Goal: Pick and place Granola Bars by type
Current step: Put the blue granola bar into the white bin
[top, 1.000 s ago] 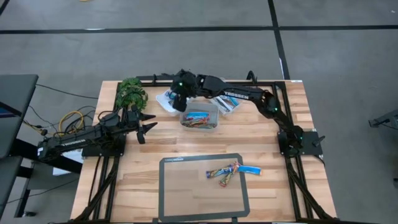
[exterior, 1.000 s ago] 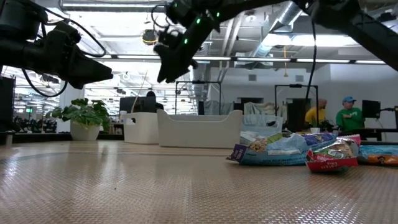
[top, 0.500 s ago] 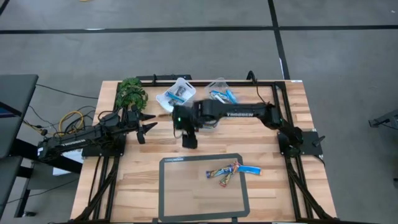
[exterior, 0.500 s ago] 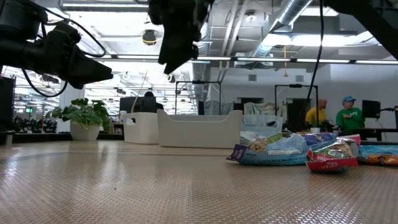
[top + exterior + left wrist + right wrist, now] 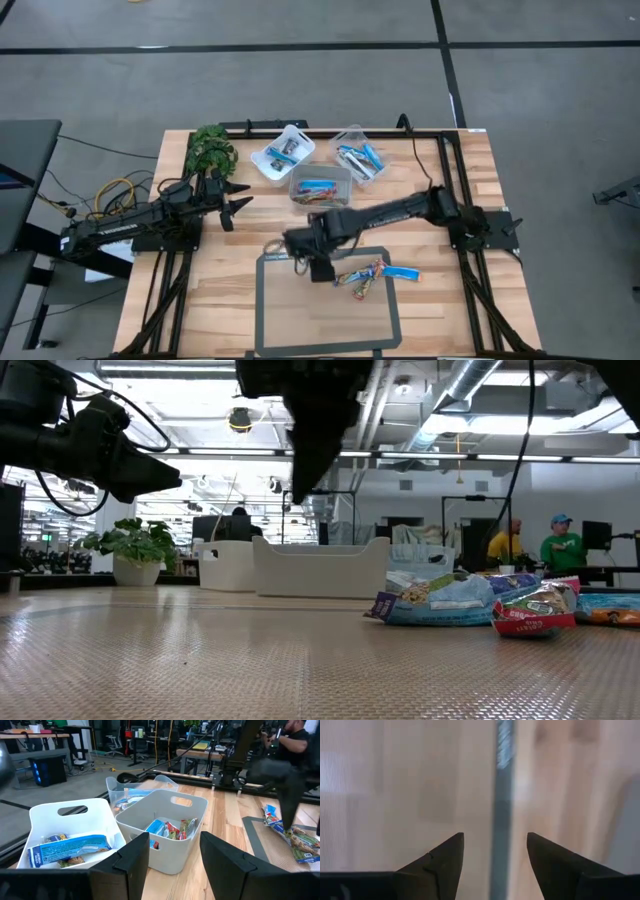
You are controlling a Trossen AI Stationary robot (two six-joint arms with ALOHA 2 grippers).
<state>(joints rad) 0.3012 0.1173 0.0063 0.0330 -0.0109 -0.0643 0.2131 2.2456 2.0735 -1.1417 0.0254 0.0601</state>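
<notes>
A few granola bars point(image 5: 372, 275), blue and orange-brown, lie in a small heap on the dark-edged mat point(image 5: 300, 320) near the table's front. More bars lie in three tubs at the far side: a white tub point(image 5: 283, 152), a clear tub point(image 5: 358, 155) and a middle tub point(image 5: 320, 188). My right gripper point(image 5: 320, 268) hangs open and empty over the mat's far edge, just left of the heap, pointing down. My left gripper point(image 5: 235, 203) waits open at the table's left, level, facing the tubs point(image 5: 165, 827).
A green plant point(image 5: 212, 148) stands at the far left corner. The right arm stretches across the table between the tubs and the mat. Bare mat lies left of and in front of the heap. People stand in the room beyond the table point(image 5: 560, 545).
My right gripper has swung from above the tubs at the far side toward the table's near edge, to over the mat's far edge. It has sunk a little and tipped to point steeply down. It carries nothing.
</notes>
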